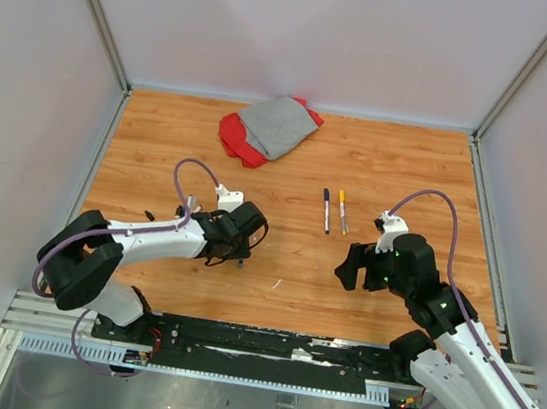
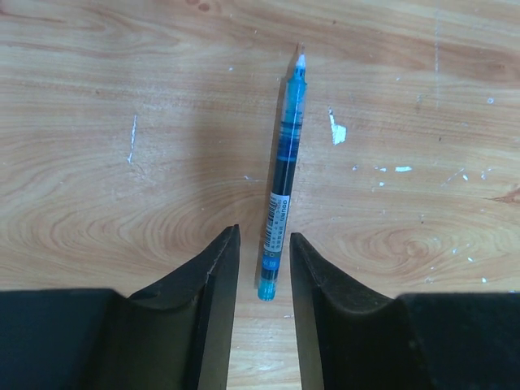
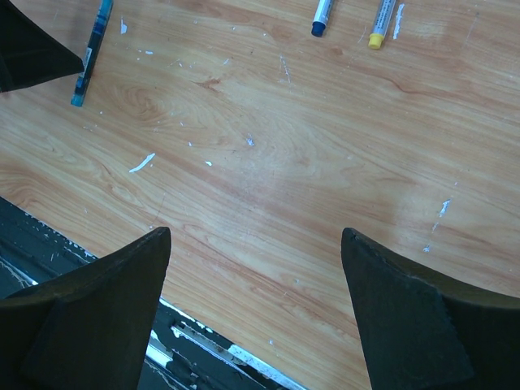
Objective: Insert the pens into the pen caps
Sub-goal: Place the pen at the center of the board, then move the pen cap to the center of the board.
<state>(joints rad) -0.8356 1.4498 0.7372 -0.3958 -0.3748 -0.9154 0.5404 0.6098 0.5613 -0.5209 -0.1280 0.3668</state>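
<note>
Top view: dark-ended pen [image 1: 326, 210] and yellow-ended pen [image 1: 342, 212] lie side by side mid-way across the bench [image 1: 409, 172], between left tool [image 1: 237, 250] and right tool [image 1: 351, 270].
Left wrist: left tool released, jaws slightly apart, blue pen [image 2: 280, 195] lying loose between them.
Right wrist: right tool spread wide, empty.

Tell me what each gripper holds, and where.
Nothing. The left gripper straddles the blue pen at its end, gaps either side; the right gripper is open, empty.

Three pens [image 3: 382, 18] (a blue pen [image 2: 280, 187] among them), one cloth bundle [image 1: 276, 126].
</note>
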